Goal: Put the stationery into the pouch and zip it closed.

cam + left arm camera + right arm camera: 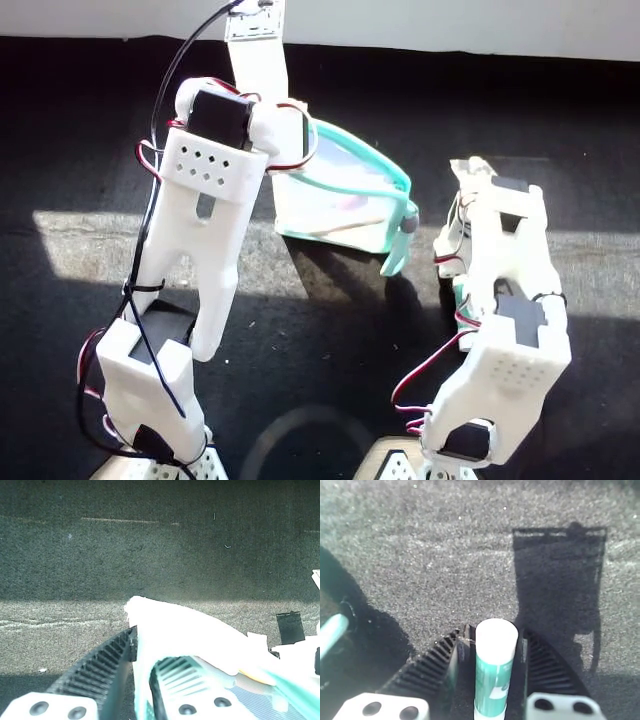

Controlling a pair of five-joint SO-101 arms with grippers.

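Observation:
A clear pouch with a teal zipper lies open at the middle of the black mat, with a wooden stick and something pink inside. My left gripper is shut on the pouch's rim at its far left corner, one finger outside and the other seen through the plastic. My right gripper is shut on a glue stick with a white cap and a teal body, held just right of the pouch. The pouch's teal zipper end shows at the edge of the right wrist view.
The black mat covers the table, with a sunlit band across its middle. The left arm stretches over the mat's left half, and the right arm stands at the right. A white wall edge runs along the back.

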